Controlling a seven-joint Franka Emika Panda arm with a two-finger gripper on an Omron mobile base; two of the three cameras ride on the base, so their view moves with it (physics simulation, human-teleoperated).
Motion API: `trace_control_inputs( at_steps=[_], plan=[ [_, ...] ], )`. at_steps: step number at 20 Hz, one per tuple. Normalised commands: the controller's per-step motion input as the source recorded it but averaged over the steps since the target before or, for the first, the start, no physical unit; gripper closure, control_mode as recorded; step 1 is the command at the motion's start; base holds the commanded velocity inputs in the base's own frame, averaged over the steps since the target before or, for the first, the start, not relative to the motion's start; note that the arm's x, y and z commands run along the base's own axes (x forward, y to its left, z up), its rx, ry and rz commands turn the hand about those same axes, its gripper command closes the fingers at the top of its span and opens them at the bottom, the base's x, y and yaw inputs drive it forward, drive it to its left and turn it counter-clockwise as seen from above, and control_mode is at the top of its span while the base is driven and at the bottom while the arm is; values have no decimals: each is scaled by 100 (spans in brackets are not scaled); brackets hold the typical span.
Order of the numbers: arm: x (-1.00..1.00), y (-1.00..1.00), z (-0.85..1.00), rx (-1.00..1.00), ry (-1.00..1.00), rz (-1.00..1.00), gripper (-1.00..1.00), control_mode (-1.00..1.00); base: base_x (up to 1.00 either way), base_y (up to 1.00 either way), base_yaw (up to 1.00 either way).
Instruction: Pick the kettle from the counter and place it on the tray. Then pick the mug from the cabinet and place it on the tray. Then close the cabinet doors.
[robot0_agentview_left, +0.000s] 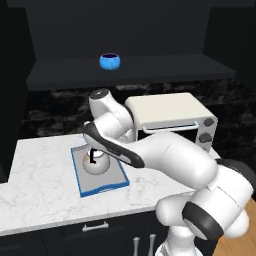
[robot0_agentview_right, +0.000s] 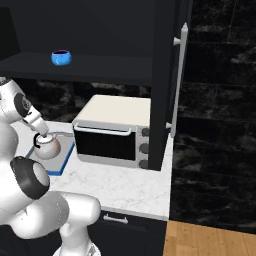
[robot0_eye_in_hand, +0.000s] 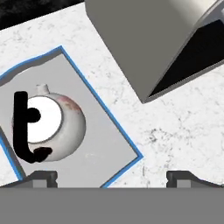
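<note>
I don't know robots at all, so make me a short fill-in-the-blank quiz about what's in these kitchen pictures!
1. The kettle sits on the ____ with the blue rim.
2. The mug on the cabinet shelf is coloured ____.
3. The kettle's arched handle is ____ in colour.
4. Beside the tray on the counter stands a toaster ____.

Missing words: tray; blue; black; oven

Kettle at frame left was white w/ faint reddish marks & black handle, tray under it grey w/ blue rim, counter white marble w/ grey veining, mug at top centre bright blue, cabinet black, toaster oven cream/silver.
</note>
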Motion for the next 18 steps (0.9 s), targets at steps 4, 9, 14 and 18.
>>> trace_control_inputs(
  at_steps=[4, 9, 14, 18],
  plan=[
    [-80, -32, 81, 0, -13, 35, -100, -100, 0, 0, 0],
    [-32, -12, 100, 0, -5, 34, -100, -100, 0, 0, 0],
    [-10, -2, 100, 0, -14, 34, -100, -100, 0, 0, 0],
    [28, -5, 99, -1, -19, 17, -100, -100, 0, 0, 0]
  ],
)
